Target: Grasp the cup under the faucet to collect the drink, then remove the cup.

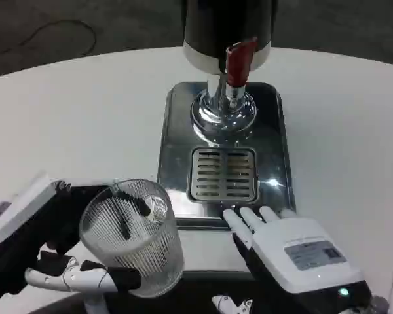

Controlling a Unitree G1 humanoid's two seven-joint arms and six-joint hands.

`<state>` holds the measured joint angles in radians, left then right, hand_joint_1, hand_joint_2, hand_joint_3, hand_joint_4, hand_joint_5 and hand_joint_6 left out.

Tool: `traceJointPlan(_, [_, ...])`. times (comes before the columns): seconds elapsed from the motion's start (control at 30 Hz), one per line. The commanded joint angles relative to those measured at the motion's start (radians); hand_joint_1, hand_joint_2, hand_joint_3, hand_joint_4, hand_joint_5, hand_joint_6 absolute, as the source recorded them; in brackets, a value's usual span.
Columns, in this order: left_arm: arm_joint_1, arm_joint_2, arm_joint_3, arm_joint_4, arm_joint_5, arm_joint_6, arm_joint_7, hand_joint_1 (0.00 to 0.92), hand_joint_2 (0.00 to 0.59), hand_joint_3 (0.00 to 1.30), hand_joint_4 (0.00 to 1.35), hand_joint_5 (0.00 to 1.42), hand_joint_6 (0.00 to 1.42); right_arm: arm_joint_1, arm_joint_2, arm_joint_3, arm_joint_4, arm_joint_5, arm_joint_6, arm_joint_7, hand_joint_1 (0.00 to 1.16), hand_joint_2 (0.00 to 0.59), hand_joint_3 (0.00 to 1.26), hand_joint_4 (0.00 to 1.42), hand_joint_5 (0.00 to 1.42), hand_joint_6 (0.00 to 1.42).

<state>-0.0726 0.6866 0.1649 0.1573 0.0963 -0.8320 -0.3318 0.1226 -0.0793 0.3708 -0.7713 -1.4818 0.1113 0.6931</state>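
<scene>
White table (pixel 85 111), one cup (pixel 134 239), one dispenser (pixel 226 98)

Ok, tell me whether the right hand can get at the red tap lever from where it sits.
Probably yes. The right hand rests at the front edge of the steel base, fingers pointing toward the drip grate, holding nothing. Nothing stands between it and the red lever; the left hand holds the glass cup off to the side.
</scene>
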Motion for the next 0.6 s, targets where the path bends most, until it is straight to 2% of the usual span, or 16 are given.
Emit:
traceJointPlan(0.03, [-0.007, -0.008, -0.005, -0.018, 0.008, 0.002, 0.004, 0.398, 0.291, 1.04, 1.17, 1.37, 1.42, 0.012, 0.006, -0.004, -0.014, -0.005, -0.008, 0.006, 0.20, 0.416, 0.00, 0.00, 0.00, 0.00])
traceJointPlan(0.6, [-0.017, -0.009, -0.018, -0.020, 0.017, 0.009, 0.007, 0.398, 0.291, 1.04, 1.17, 1.37, 1.42, 0.013, 0.010, -0.014, -0.019, -0.005, -0.009, 0.006, 0.20, 0.416, 0.00, 0.00, 0.00, 0.00])
